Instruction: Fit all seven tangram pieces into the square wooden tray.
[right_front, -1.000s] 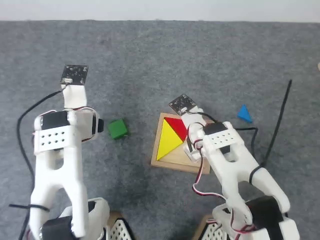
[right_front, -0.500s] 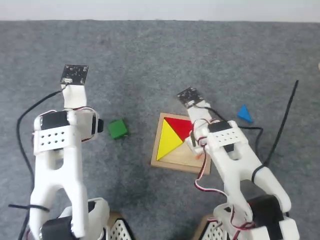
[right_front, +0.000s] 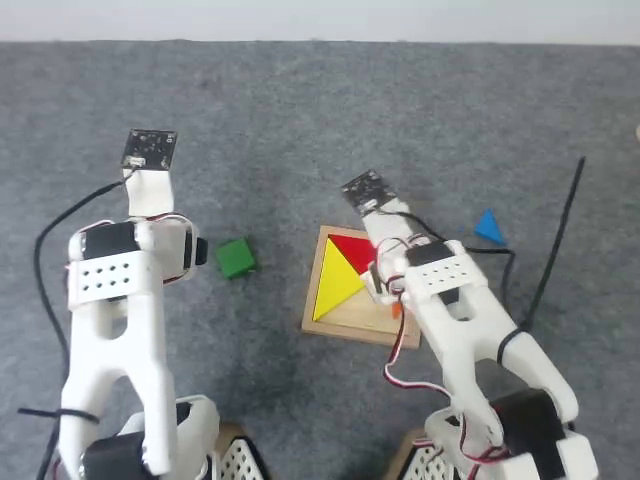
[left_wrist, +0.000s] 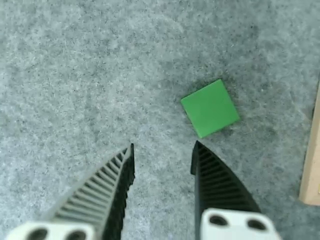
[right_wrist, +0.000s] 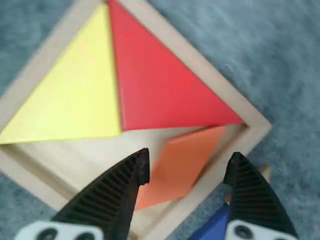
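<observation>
The square wooden tray (right_front: 326, 324) lies mid-table and holds a yellow triangle (right_front: 334, 285) and a red triangle (right_front: 351, 250). In the right wrist view an orange parallelogram (right_wrist: 181, 164) lies flat in the tray (right_wrist: 256, 131) under the red triangle (right_wrist: 155, 85), beside the yellow triangle (right_wrist: 75, 105). My right gripper (right_wrist: 189, 155) hovers open just above the orange piece, gripping nothing. A green square (right_front: 236, 257) lies on the carpet left of the tray. My left gripper (left_wrist: 163, 147) stands open a short way from the green square (left_wrist: 209, 108). A blue triangle (right_front: 488, 227) lies to the tray's right.
Grey carpet covers the table. The right arm (right_front: 445, 285) hangs over the tray's right corner. A blue piece (right_wrist: 212, 229) shows just outside the tray rim near my right gripper. A black cable (right_front: 555, 250) runs along the right side. The tray's edge (left_wrist: 312, 165) lies beyond the green square.
The right arm swung slightly to the right over the tray, then back left. The left arm and the green square stayed put.
</observation>
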